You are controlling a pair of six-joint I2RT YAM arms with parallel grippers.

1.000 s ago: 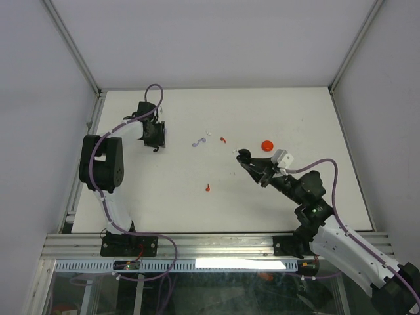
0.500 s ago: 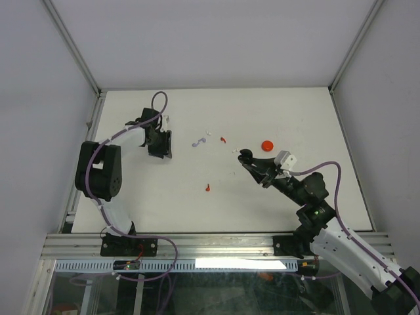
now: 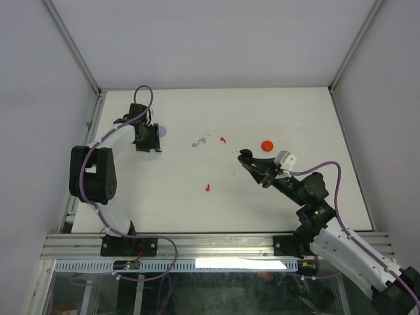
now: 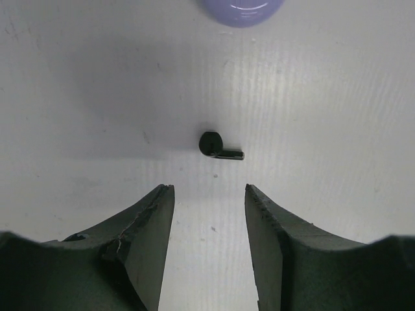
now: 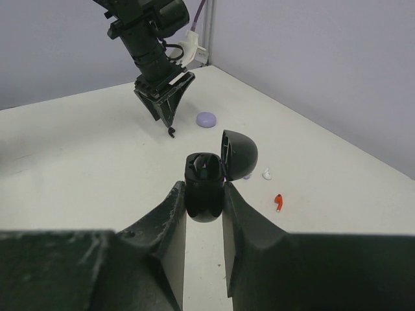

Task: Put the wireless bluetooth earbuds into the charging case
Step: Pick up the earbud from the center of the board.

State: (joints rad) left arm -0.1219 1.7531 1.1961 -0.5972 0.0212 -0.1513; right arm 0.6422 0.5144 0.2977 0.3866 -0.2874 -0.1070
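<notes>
A black earbud (image 4: pixel 218 146) lies on the white table just ahead of my left gripper (image 4: pixel 209 189), which is open and empty above it. The earbud also shows in the right wrist view (image 5: pixel 171 133), under the left gripper (image 5: pixel 165 103). My right gripper (image 5: pixel 204 188) is shut on a black charging case (image 5: pixel 206 189) with its lid (image 5: pixel 240 154) hinged open, held above the table. In the top view the left gripper (image 3: pixel 148 139) is at the far left and the right gripper (image 3: pixel 246 157) is right of centre.
A closed lavender case (image 3: pixel 162 130) lies just beyond the left gripper. A red case (image 3: pixel 267 145) lies behind the right gripper. Red earbuds (image 3: pixel 223 140) (image 3: pixel 207 188), two lavender earbuds (image 3: pixel 197 142) and two white earbuds (image 3: pixel 209 133) lie scattered mid-table.
My left gripper has shifted left and back, uncovering the lavender case. The right arm with the black case has held still.
</notes>
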